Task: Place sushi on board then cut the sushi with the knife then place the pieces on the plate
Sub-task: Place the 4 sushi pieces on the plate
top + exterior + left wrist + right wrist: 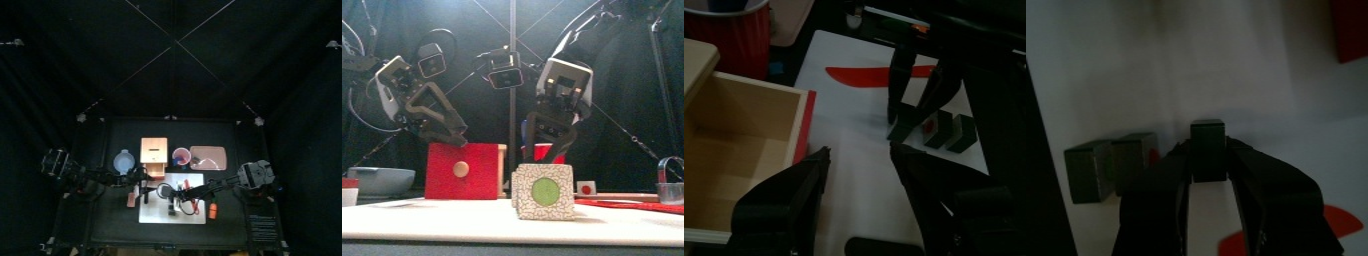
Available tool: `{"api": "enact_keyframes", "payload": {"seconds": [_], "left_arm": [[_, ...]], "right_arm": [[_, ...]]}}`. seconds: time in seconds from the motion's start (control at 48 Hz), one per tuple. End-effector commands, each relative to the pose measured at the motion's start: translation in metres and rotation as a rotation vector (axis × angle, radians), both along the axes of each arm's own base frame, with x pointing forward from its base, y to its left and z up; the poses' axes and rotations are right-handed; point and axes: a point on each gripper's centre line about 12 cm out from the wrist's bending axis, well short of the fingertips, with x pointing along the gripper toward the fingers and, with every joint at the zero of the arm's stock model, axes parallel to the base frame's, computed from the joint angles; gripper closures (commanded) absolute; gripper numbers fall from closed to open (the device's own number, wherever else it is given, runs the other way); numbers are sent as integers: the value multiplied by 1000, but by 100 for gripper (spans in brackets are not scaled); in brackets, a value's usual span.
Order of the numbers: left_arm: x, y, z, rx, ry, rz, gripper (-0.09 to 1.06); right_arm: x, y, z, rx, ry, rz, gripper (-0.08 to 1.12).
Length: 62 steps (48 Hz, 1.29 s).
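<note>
From my station I see a small black table closed in by black curtains at the back and at both sides. A white cutting board lies on the near middle of the table. The sushi stands upright on the board, about at its middle. From the front its end face is pale and speckled, with a green oval in the centre; from the wrist cameras its blocks look almost black. I count three blocks: one single block and a pair standing together just beside it. The right fingers come down from above and are clamped on the single block, one on each side. The left fingers hang apart, with nothing between them, over the left part of the board near the box. I count two knives: one red knife flat on the board to the right of the sushi, and one blue knife standing in the red cup. In the far row there is one blue-grey bowl at the left, one wooden box with a red front, the cup, and one pink tray at the right.
</note>
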Motion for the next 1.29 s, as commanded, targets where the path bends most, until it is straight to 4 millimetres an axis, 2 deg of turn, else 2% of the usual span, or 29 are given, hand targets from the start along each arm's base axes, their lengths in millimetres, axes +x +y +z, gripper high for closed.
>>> {"api": "enact_keyframes", "payload": {"seconds": [0.021,0.125,0.25,0.458,0.583,0.729,0.854,0.958,1.083,1.292], "left_arm": [[0,1,-1,-8,9,9,9],[0,1,-1,-9,11,10,9],[0,1,-1,-8,11,9,9],[0,1,-1,-10,11,12,9],[1,2,-1,-6,11,13,9],[3,4,0,-6,5,17,9],[4,3,0,-9,5,18,9],[4,3,0,-10,6,19,9],[3,4,-1,-10,8,19,9],[3,4,-2,-11,11,20,9]], "right_arm": [[-15,-13,38,-7,-25,-35,46],[-39,-27,55,-20,6,-80,46],[-81,-50,69,-12,31,-160,46],[-154,-96,61,28,40,-385,46],[-178,-126,55,53,-56,-519,46],[-182,-159,45,59,-127,-630,46],[-186,-188,28,35,-87,-702,46],[-185,-201,16,21,-48,-722,45],[-177,-209,11,-2,-43,-699,40],[-164,-211,13,-37,-50,-645,20]]}}
